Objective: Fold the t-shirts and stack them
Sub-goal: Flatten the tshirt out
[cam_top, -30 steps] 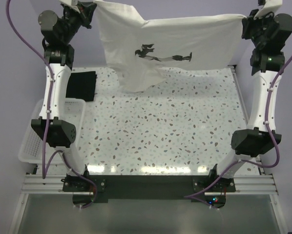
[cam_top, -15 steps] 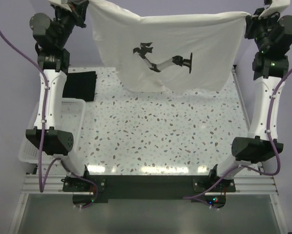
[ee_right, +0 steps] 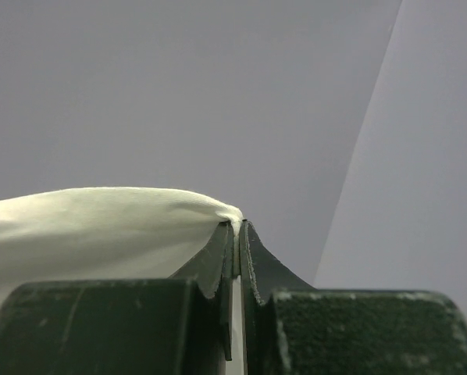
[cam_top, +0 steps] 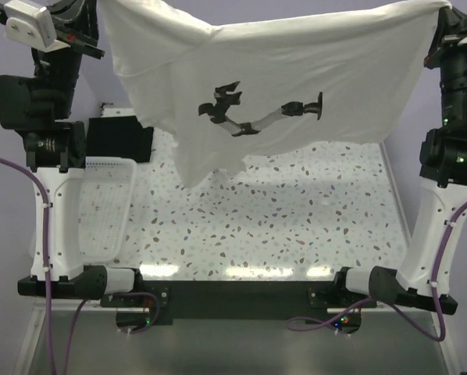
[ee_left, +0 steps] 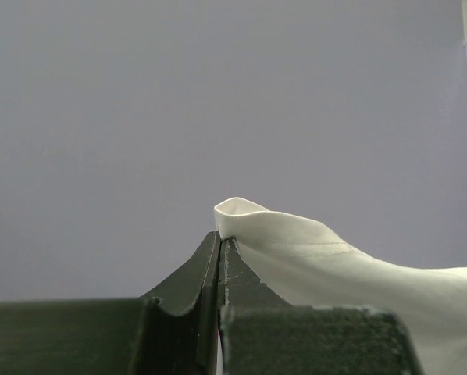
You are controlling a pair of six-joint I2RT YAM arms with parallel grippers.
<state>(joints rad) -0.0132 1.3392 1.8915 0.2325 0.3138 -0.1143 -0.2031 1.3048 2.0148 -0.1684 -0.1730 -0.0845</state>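
Top external: both my jaws pinch the unfolded off-white cream cloth t-shirt (cam_top: 296, 70) aloft; black cloth t-shirt (cam_top: 120, 139), frame-left, looks folded.

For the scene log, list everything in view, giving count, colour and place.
cream t-shirt: one, off-white with a dark print, held spread in the air above the far side of the table
black t-shirt: one, black, folded on the table's far left
basket: one, white lattice, at the table's left edge
table: one, white speckled
left gripper: one, black, shut on one end of the cream t-shirt
right gripper: one, black, shut on the other end
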